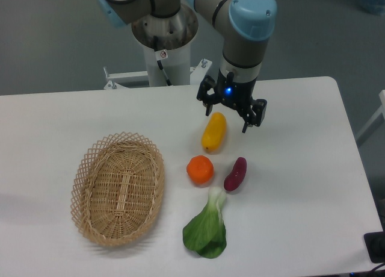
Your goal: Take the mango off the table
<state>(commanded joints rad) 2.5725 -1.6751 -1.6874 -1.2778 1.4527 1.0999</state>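
Camera view: the black two-finger gripper [228, 119] hangs with fingers spread, high above the table, in view near the upper end of the smooth yellow-orange elongated mango [214, 132]. It lies on the white smooth-topped table [301, 180].

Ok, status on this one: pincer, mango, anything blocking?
Pincer open, hovering well above the mango. Mango lying on the table, not gripped. Orange close at its near end, purple vegetable beside that; neither blocks the approach from above.
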